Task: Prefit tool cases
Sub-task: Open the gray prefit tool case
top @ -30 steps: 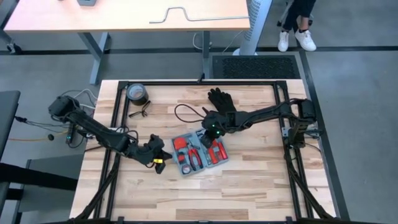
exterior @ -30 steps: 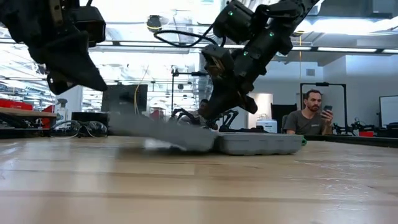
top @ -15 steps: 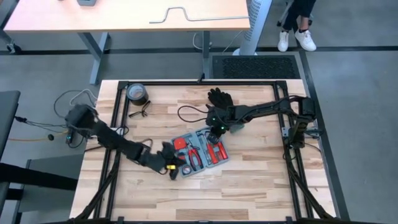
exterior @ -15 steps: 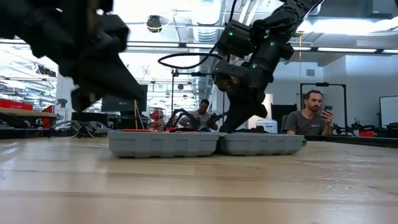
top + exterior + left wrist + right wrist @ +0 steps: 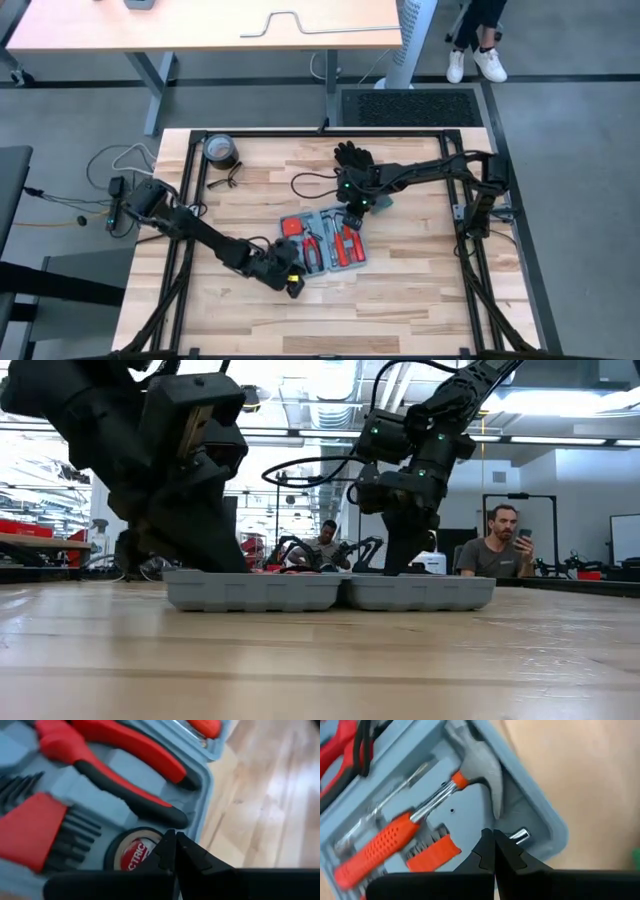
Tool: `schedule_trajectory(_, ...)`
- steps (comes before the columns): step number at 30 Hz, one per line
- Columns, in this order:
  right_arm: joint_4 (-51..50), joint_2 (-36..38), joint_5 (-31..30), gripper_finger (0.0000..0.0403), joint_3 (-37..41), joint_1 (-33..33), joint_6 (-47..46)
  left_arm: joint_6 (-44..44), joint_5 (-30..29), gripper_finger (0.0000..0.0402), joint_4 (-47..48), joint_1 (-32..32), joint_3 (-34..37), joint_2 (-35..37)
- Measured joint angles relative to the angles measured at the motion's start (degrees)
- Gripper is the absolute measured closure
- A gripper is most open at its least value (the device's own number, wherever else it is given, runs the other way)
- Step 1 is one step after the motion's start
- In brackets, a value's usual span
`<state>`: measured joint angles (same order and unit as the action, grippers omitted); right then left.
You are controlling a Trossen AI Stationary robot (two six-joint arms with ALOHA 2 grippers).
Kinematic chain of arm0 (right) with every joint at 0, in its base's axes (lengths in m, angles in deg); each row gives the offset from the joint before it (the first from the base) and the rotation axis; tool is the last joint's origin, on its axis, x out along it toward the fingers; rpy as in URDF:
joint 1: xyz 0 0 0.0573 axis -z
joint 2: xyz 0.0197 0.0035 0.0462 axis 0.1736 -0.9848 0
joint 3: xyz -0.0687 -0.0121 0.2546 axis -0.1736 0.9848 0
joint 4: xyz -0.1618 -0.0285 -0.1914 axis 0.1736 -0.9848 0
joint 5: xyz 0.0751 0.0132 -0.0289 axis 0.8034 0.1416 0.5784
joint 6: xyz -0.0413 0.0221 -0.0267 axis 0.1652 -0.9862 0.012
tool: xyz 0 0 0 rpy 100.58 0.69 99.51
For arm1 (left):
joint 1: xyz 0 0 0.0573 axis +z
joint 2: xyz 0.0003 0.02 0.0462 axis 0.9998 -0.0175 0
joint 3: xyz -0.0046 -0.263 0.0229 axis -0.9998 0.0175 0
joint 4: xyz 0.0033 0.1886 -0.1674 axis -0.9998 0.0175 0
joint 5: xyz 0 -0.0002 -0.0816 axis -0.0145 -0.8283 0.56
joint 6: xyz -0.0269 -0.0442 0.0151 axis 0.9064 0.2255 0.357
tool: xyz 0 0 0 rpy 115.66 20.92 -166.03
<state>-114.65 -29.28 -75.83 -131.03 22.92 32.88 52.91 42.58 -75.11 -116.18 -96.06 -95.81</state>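
Blue-grey rectangular plastic tool case (image 5: 324,242) lay opened flat near the middle of the light wooden table (image 5: 400,290), its two halves side by side. One roll of tape (image 5: 131,854) in a moulded recess bore the partial lettering "CTRIC". One pair of red-handled pliers (image 5: 110,765) and one orange-handled hammer (image 5: 415,815) also occupied recesses. Left gripper (image 5: 292,281), fingers pressed together, stood at the case's near-left corner. Right gripper (image 5: 352,215), fingers likewise pressed together, stood over the case's far edge. One black glove (image 5: 352,156) and one dark tape roll (image 5: 219,151) lay well apart.
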Motion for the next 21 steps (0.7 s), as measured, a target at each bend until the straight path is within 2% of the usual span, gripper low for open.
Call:
schedule_trajectory(9,0.0,0.3,6.3,0.0403,2.9,-6.4,-2.4,-4.1,-0.8,0.0402,15.2,2.8,0.1,3.3)
schedule_trajectory(14,3.3,0.1,10.5,0.0403,4.4,-12.8,-7.4,-9.3,-6.3,0.0402,20.7,6.4,0.3,5.4)
schedule_trajectory(21,7.9,4.5,5.0,0.0403,4.7,-19.4,-14.7,-11.5,-11.0,0.0402,20.4,7.2,0.3,15.8)
